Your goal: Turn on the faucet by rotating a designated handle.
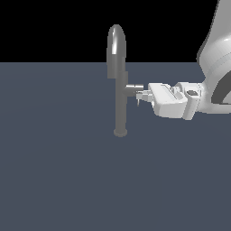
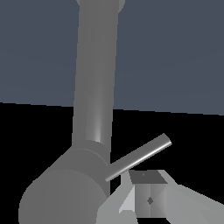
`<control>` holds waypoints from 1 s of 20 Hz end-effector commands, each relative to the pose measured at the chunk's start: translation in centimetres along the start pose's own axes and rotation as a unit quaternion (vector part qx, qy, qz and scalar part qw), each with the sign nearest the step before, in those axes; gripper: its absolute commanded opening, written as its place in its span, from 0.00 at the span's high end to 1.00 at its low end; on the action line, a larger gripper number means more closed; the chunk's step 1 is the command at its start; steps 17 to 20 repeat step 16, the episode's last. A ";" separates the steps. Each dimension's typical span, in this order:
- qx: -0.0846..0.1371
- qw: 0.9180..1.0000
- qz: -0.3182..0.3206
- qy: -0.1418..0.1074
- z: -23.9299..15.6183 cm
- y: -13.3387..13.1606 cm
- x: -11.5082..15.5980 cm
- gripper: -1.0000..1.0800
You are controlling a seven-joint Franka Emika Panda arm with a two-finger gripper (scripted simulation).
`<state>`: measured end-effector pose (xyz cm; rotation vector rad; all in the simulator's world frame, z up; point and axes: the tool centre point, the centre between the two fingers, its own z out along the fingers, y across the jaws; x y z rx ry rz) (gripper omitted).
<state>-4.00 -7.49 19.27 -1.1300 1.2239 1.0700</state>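
Observation:
The faucet (image 1: pixel 120 97) is a tall grey column on a round base, with an arched spout at its top. A short horizontal stub (image 1: pixel 134 88) sticks out toward the exterior view's right. The handle (image 1: pixel 137 101), a thin grey rod, hangs just below the stub's end. My gripper (image 1: pixel 141 95) is level with the stub, right beside its end and the rod, with its jaws together and nothing between them. In the wrist view the column (image 2: pixel 94 78), stub (image 2: pixel 65 192) and handle rod (image 2: pixel 140 156) are close up. A fingertip (image 2: pixel 148 197) sits just beside the rod; I cannot tell if they touch.
The faucet stands on a flat dark blue-grey surface (image 1: pixel 58 171). My white arm (image 1: pixel 212 81) comes in from the exterior view's right. Nothing else stands on the surface.

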 end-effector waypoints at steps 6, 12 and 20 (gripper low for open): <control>0.002 1.000 0.006 0.001 -0.1 -0.7 1.7 1.00; 0.004 1.000 0.020 0.004 -0.1 -1.5 4.2 1.00; 0.006 1.000 0.026 0.005 -0.1 -1.9 5.4 1.00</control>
